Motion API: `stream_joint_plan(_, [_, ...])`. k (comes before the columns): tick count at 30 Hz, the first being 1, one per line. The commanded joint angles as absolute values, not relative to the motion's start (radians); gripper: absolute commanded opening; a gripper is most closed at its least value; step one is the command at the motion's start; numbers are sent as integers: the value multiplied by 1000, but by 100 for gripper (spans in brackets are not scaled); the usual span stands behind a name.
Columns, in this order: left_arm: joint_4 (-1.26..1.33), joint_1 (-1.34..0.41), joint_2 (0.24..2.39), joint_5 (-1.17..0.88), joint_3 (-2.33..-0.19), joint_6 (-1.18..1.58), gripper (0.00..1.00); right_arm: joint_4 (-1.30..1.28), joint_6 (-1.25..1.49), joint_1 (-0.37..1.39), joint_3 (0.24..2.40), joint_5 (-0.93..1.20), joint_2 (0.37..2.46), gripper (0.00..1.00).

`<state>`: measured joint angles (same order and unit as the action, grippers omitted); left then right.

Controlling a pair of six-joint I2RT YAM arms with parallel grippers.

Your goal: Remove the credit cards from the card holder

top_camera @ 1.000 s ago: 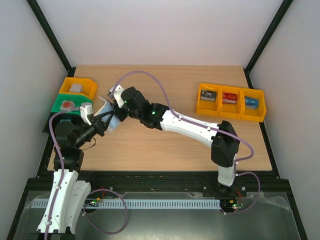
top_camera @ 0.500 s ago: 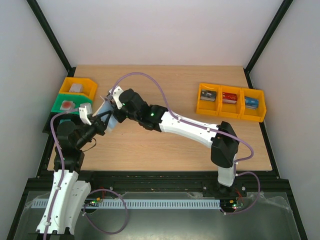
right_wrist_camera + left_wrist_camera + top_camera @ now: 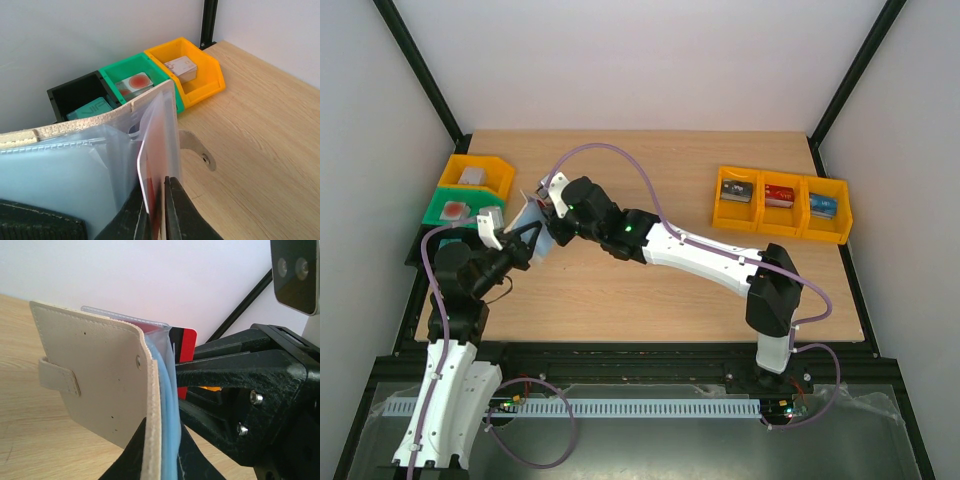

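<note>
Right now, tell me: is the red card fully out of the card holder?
No, the left wrist view shows only an edge strip of the red card out past the card holder's side, the rest tucked inside.

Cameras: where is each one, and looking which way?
Top external: above and behind the arms, looking down at the table; both arms show.
Left wrist: on the left arm, facing the card holder's beige outside; left tool shows at bottom.
Right wrist: on the right arm, looking past the right tool at the red card and coloured bins.
Shared: both wrist views show the card holder and red card.
</note>
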<state>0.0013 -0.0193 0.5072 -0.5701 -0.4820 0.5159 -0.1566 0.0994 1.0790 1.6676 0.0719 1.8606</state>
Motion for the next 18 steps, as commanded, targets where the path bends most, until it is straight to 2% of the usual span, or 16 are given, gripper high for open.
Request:
stream_joint_plan(1, [15,-22,503,-573,-471,522,2,-152,116,1082,1670,61,1831,9])
stream_joint_plan(6, [38,-22,500,-604,-471,536,2,-157,99,1081,1676,22,1856,2])
stream_joint_plan(9, [33,-22,501,-598,-473,533,2,-169,105,1081,1694,16,1863,2])
stream_joint_plan(12, [25,-21,502,-583,-471,531,2,-171,108,1083,1698,0,1859,11])
stream_joint_plan(18, [27,-21,501,-586,-472,530,2,-175,105,1086,1697,-18,1854,8])
